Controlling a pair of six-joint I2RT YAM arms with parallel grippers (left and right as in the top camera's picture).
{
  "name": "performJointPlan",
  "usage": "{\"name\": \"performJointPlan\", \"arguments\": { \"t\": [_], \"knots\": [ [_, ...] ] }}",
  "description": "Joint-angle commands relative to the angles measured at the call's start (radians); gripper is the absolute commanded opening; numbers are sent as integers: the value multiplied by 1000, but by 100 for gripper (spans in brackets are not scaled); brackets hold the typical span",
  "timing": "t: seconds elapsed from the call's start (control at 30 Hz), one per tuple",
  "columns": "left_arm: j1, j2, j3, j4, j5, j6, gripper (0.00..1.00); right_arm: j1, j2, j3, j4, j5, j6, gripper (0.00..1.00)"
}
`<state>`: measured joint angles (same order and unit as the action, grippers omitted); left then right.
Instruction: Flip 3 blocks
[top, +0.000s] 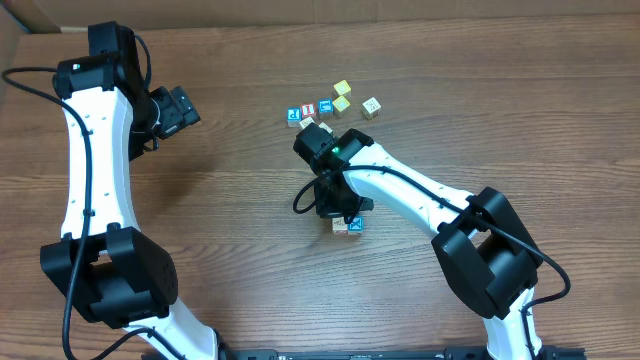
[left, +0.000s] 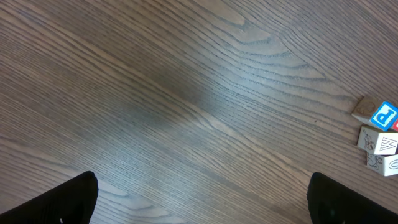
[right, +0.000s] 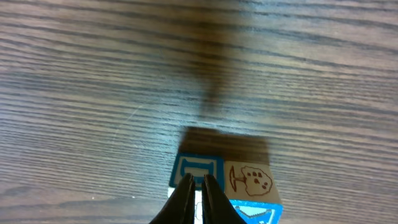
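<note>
- The left gripper (top: 180, 108) hangs over bare table (top: 230, 200) at the far left, well apart from every block; its wrist camera shows the two dark fingers (left: 62, 202) spread wide at the bottom corners
- At the right edge of that same view sit a blue P block (left: 385, 116) and two cream blocks (left: 378, 142) with faint line drawings, packed close together
- From overhead, a loose group lies above the table's middle: the blue P block (top: 293, 116), a red-faced block (top: 308, 111), another blue block (top: 325, 107), two yellow blocks (top: 342, 89) and, furthest right, a lone cream block (top: 371, 106)
- The right gripper (top: 338, 205) is down near the table's middle, below that group, its jaws pressed almost together
- Its wrist camera shows the fingers (right: 186, 196) over the near edge of a blue-framed block (right: 198, 168); they may be touching it, but I cannot tell
- A tree block (right: 249, 178), cream with a brown drawing on top and a blue side face, sits touching the blue-framed block on its right
</note>
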<state>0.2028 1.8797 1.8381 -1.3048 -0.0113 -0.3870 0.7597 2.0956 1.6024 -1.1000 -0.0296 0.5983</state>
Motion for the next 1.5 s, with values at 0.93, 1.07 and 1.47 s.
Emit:
{"name": "performJointPlan", "arguments": {
  "t": [0.93,1.07,1.47],
  "knots": [
    [-11,7,23,1,4,-3,100,-48,-8,108,55,18,-91,25],
    [-11,7,23,0,4,-3,100,-106,-8,353,-33,7,-179,58],
    [-13,7,23,0,4,-2,100,-237,17,682,10,2,-352,93]
  ]
}}
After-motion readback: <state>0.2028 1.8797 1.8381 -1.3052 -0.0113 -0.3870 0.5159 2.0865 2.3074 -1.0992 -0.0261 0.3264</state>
